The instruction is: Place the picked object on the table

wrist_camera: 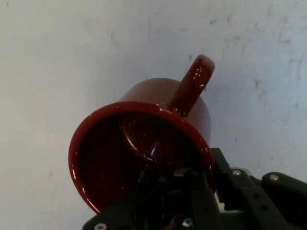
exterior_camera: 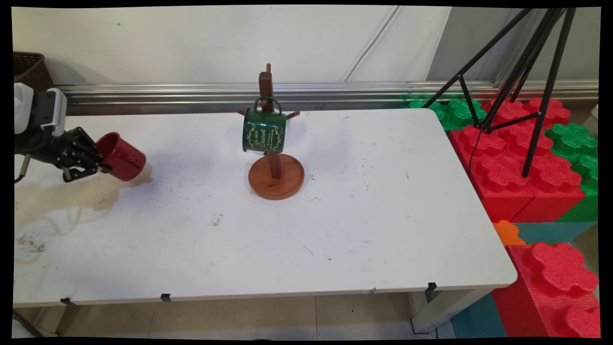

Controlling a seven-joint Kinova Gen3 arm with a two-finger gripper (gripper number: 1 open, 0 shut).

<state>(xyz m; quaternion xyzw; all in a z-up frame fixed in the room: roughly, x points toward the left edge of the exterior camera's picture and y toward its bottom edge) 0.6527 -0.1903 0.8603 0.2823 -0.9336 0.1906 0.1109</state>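
Observation:
At the table's far left my gripper (exterior_camera: 99,165) is shut on the rim of a dark red mug (exterior_camera: 122,155), holding it tilted on its side just above the white table (exterior_camera: 364,211). In the hand view the red mug (wrist_camera: 144,143) fills the middle, its mouth toward the camera and its handle (wrist_camera: 194,86) pointing up, with one finger inside the rim and one outside. A wooden mug tree (exterior_camera: 275,167) with a round base stands mid-table. A green enamel mug (exterior_camera: 264,130) hangs by its handle from one of its pegs.
A black tripod (exterior_camera: 522,81) stands on red and green foam blocks (exterior_camera: 517,163) to the right of the table. A brown basket (exterior_camera: 29,69) sits at the back left. A metal rail (exterior_camera: 191,91) runs along the wall behind the table.

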